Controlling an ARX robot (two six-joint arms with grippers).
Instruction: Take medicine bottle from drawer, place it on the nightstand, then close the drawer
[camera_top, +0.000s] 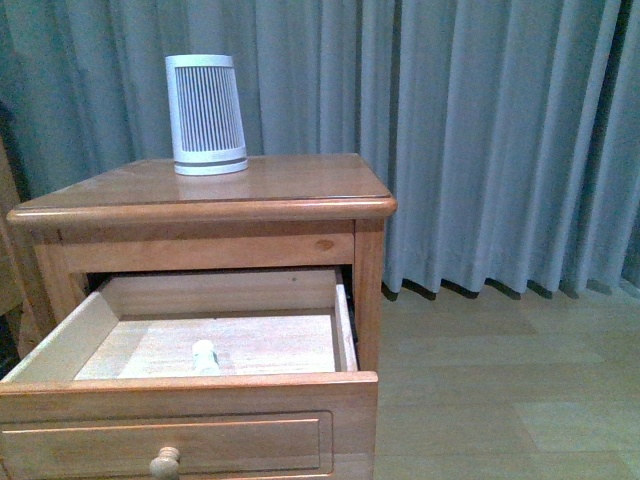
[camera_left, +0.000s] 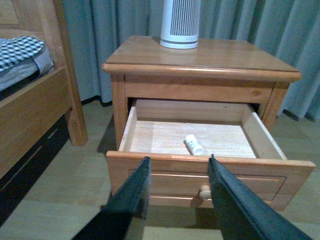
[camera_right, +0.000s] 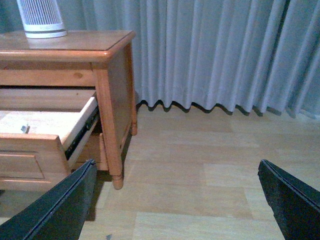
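The medicine bottle (camera_top: 205, 357) (camera_left: 194, 145), small and white, lies on its side on the pale floor of the drawer (camera_top: 190, 400) (camera_left: 210, 172) (camera_right: 30, 150), which is pulled out of the nightstand (camera_top: 210, 200) (camera_left: 200, 62) (camera_right: 65, 50). The drawer's round knob (camera_top: 165, 462) (camera_left: 204, 191) shows on its panel front. My left gripper (camera_left: 177, 160) hovers open in front of the drawer front, short of the bottle, with nothing between its fingers. Well to the right of the nightstand, my right gripper (camera_right: 177, 167) is open wide above the wooden floor. Neither arm shows in the front view.
A tall white-grey ribbed device (camera_top: 207, 115) (camera_left: 180, 24) (camera_right: 41, 19) stands on the nightstand's top, towards its back left. A wooden bed frame (camera_left: 35, 105) with checked bedding is left of the nightstand. Grey curtains (camera_top: 480, 130) hang behind; wooden floor (camera_right: 200, 165) extends to the right.
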